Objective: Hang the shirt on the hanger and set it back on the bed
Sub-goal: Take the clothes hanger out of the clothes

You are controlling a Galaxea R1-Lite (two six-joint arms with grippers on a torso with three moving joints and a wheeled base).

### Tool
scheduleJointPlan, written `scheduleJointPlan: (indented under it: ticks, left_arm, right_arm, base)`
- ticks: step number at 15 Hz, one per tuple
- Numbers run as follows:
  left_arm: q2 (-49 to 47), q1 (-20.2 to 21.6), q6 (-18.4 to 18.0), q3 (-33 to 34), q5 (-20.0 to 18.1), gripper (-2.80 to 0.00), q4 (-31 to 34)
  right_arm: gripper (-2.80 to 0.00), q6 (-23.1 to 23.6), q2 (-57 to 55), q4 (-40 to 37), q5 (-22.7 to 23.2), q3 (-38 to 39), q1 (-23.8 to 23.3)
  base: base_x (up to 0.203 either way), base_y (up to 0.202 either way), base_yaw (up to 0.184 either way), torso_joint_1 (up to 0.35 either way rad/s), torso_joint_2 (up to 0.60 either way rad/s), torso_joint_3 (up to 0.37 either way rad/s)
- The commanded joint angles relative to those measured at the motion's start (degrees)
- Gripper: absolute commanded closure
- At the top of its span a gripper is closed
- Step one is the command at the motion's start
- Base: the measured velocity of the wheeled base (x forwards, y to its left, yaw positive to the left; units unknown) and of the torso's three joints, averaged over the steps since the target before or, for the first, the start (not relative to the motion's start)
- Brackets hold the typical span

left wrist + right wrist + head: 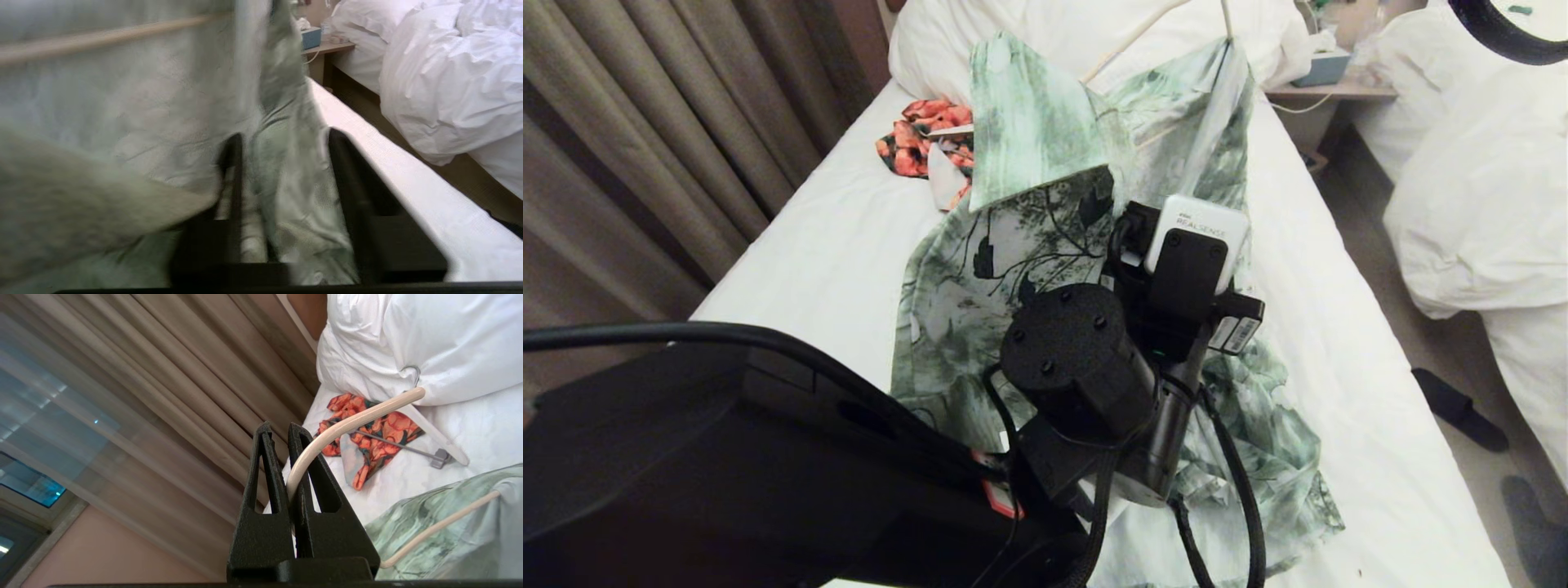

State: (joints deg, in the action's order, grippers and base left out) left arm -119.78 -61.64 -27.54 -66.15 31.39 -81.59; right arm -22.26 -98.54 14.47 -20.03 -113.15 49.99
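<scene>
Shirt (1045, 245), green-and-white with dark vine print: raised above the bed (809, 261), lower hem trailing on the white sheet, upper part draped over the hanger (347, 426). Hanger, cream: hook pinched between the pressed-together fingers of the right gripper (291, 465), one arm under the cloth. Left gripper (282, 171): amid the shirt's folds, cloth between its fingers, closed on it. Orange floral garment (919, 135): on the sheet near the pillows (1045, 33).
</scene>
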Motion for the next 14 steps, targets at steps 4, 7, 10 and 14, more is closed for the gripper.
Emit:
scheduleJointPlan:
  ticks: [4, 7, 10, 14]
  left_arm:
    - [-1.2, 1.0, -0.1, 0.0, -1.0, -2.8, -0.4]
    - [-4.7, 3.8, -0.1, -1.6, -4.6, -2.8, -0.2]
    - [-7.5, 5.3, -0.3, -6.1, -4.9, -2.8, 1.2]
    - [-8.9, 7.2, -1.7, -12.9, -5.0, -2.8, 5.2]
  right_arm:
    - [0.0, -0.3, 0.0, -0.3, 0.1, -0.1, -0.2]
    - [0.0, -0.3, 0.0, -0.7, 0.6, -0.1, -0.2]
    - [0.0, -0.3, -0.2, -0.8, 1.1, -0.1, -0.1]
    - [0.0, -0.3, 0.0, -0.8, 1.2, -0.1, 0.3]
  base:
    - [0.0, 0.0, 0.0, 0.0, 0.0, 0.0]
    - [0.0, 0.0, 0.0, 0.0, 0.0, 0.0]
    - [0.0, 0.0, 0.0, 0.0, 0.0, 0.0]
    - [0.0, 0.0, 0.0, 0.0, 0.0, 0.0]
